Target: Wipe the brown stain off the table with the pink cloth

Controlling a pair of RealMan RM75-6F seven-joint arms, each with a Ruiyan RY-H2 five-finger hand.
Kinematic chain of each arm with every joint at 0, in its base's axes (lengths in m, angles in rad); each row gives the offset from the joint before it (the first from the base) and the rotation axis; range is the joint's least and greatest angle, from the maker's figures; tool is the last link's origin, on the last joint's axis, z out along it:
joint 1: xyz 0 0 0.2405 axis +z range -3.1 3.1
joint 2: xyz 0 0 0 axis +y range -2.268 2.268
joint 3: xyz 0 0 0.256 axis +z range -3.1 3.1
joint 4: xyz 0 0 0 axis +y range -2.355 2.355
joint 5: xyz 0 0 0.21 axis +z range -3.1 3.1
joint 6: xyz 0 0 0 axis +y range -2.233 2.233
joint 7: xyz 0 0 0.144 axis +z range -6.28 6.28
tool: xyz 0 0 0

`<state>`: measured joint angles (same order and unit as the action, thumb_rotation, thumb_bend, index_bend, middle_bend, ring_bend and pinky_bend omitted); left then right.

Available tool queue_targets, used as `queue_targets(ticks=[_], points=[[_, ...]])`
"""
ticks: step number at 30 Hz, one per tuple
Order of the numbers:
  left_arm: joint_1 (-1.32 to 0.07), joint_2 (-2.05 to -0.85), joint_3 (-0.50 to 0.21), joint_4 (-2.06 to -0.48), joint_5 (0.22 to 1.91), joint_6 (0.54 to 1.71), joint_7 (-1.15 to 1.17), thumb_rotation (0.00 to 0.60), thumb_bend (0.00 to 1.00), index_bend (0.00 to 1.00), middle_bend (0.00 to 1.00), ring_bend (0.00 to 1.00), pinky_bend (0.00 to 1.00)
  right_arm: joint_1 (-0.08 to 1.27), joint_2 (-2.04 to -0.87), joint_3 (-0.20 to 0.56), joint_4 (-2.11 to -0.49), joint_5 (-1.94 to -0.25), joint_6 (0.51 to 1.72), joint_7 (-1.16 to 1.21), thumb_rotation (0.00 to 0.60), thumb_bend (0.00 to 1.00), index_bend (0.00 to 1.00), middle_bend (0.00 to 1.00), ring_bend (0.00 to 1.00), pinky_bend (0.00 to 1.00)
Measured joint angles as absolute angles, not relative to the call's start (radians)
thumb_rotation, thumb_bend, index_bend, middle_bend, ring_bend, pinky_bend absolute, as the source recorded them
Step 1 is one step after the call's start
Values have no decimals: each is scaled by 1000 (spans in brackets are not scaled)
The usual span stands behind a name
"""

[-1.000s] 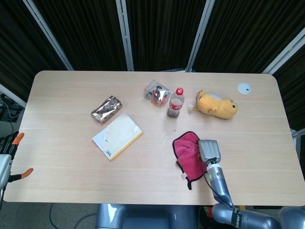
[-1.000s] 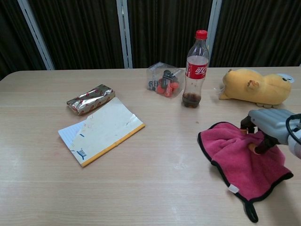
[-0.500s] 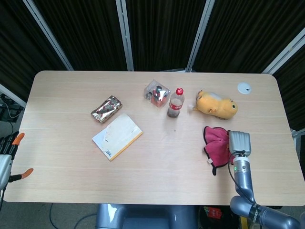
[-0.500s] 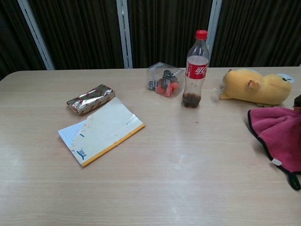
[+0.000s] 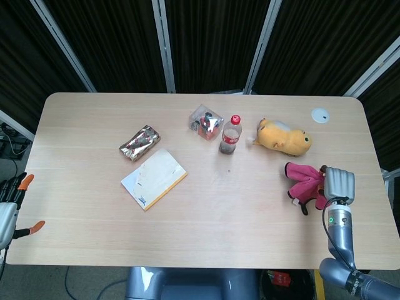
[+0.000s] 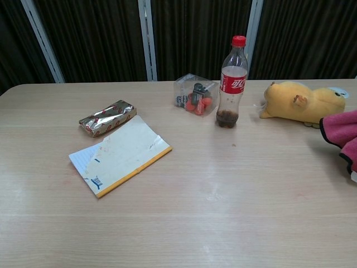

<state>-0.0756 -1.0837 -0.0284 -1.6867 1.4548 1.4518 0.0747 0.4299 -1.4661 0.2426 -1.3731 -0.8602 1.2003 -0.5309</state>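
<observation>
Head view: right robot hand (image 5: 337,185) grips the bunched pink cloth (image 5: 304,185) near the surface's (image 5: 94,187) right edge, below the yellow plush (image 5: 283,138); judgement: carry it left to the small brown spot (image 5: 229,170), press flat.

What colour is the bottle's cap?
Red: the bottle cap shows best in the chest view.

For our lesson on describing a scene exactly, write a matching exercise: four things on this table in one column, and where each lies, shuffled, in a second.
Things:
1. pink cloth
2. cola bottle
3. notepad
4. foil packet

Places:
A. upright beside the clear box
B. bunched under the right hand
C. just behind the notepad
D. flat, yellow-edged, left of centre

Pairs: 1-B, 2-A, 3-D, 4-C
</observation>
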Motion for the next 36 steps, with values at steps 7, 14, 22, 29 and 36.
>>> queue_targets(ticks=[7, 14, 22, 29, 36], points=[[-75, -1086, -29, -1685, 1453, 1454, 79, 600, 0, 0, 0, 0, 0, 425, -1485, 230, -1409, -893, 1222, -519, 600, 546, 734, 593, 510, 749], [-76, -1083, -29, -1683, 1453, 1452, 69, 600, 0, 0, 0, 0, 0, 425, -1493, 208, -1438, -896, 1205, -528, 600, 296, 595, 461, 370, 700], [-73, -1085, -30, -1681, 1461, 1464, 65, 600, 0, 0, 0, 0, 0, 429, -1456, 197, -1556, -854, 1179, -572, 600, 19, 91, 0, 0, 284], [-71, -1084, -30, -1679, 1460, 1465, 58, 600, 0, 0, 0, 0, 0, 426, -1384, 188, -1676, -835, 1215, -625, 600, 0, 22, 0, 0, 248], [-69, -1083, -29, -1682, 1466, 1470, 56, 600, 0, 0, 0, 0, 0, 387, -1278, 157, -1780, -889, 1266, -608, 600, 0, 24, 0, 0, 248]])
